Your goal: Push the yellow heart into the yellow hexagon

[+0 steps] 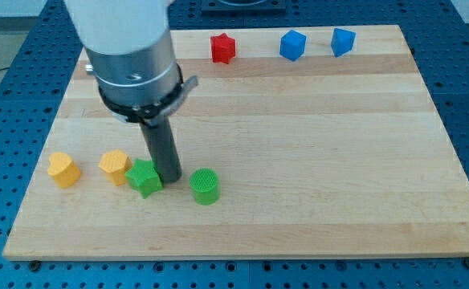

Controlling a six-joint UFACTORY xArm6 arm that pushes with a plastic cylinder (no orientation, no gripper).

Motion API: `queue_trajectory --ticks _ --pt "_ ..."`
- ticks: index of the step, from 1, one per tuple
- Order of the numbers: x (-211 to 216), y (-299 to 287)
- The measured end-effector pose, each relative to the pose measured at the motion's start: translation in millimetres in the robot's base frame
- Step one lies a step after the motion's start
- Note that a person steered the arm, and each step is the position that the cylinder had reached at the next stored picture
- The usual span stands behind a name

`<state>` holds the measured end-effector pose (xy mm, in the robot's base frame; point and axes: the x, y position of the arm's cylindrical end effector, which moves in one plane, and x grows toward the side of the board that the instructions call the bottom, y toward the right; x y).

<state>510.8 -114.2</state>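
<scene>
My tip (pixel 170 177), a bare dark rod with no jaws to open or close, touches the green star (pixel 144 178) just at its left. Further left on the smooth wooden board (pixel 315 144): matte yellow heart (pixel 115 167), then yellow hexagon (pixel 63 169), apart. Ribbed green cylinder (pixel 205 186) just right; red star (pixel 223 48) and two blue blocks (pixel 293 45) (pixel 343 42) far above.

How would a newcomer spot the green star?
On the wooden board, find the row of four blocks near the view's bottom left. The green star is third from the left, beside my tip; the green cylinder is round, the rest yellow.
</scene>
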Motion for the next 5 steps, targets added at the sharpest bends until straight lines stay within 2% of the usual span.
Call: queue_trajectory --ticks 1,2,3,4,5 --pt "-29 -3" --pt "-72 -70" --pt "-77 -178" --pt "-68 -190" --pt "-8 -179"
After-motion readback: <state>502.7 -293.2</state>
